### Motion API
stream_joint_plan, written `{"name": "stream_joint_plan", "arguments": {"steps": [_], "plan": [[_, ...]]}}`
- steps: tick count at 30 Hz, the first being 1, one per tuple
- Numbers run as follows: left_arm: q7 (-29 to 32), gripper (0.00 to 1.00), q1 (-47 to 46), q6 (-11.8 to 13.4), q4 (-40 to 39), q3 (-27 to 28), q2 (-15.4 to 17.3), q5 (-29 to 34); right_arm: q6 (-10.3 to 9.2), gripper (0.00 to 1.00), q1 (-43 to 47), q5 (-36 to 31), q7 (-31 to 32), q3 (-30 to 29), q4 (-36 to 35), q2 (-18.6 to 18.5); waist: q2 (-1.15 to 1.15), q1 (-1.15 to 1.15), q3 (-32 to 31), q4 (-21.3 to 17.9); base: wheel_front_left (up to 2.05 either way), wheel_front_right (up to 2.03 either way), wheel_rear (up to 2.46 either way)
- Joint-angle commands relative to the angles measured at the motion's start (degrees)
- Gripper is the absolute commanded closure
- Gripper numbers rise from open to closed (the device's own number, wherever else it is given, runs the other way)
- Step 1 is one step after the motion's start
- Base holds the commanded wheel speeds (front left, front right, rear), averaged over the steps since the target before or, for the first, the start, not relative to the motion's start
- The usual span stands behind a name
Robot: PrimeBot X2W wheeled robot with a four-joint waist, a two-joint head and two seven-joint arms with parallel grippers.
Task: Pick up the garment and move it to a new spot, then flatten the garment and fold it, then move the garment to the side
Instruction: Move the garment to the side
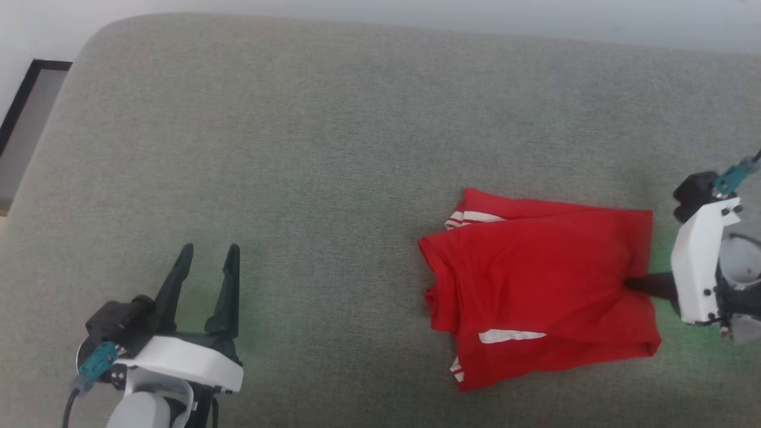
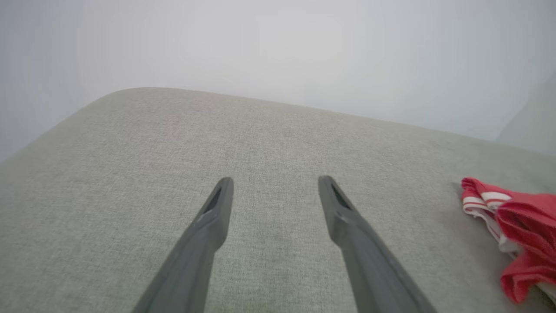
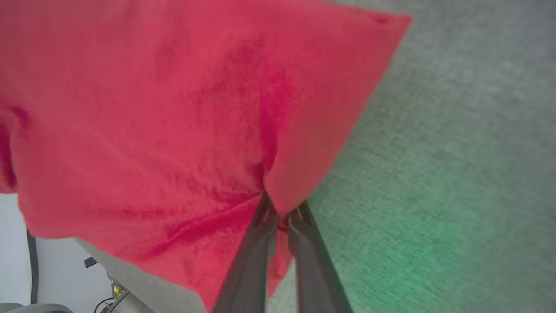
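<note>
the folded garment (image 1: 535,285) lay on the right half of the cushion (image 1: 333,148), its long axis running across the cushion from left to right, with white-striped sleeve trim showing at the end toward the cushion's middle. my right gripper (image 1: 633,284) reached in from the cushion's right edge, jaws pinched together on the garment's right hem about midway along it, cloth bunching at the tips. my left gripper (image 1: 209,249) hovered over the cushion's near left part, jaws wide apart and empty, well apart from the garment. with the fold looking done, i judged the side move was the right arm's alone: a pull along that long axis.
</note>
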Motion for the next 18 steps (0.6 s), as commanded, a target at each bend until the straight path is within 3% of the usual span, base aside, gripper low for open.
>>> {"name": "stream_joint_plan", "arguments": {"steps": [1, 18], "plan": [[-0.3, 0.0, -1.1, -0.1, -0.2, -0.2, 0.2, 0.2, -0.18, 1.0, 0.0, -0.7, -0.2, -0.4, 0.4, -1.0, 0.0, 0.0, 0.1, -0.4, 0.0, 0.0, 0.0], [-0.3, 0.0, -11.6, -0.1, -0.4, -7.9, 2.0, 0.7, -0.15, 1.0, -8.5, -5.3, -4.7, -6.7, 0.5, -7.2, 0.0, 0.0, 5.7, -9.2, 0.0, 0.0, 0.0]]}}
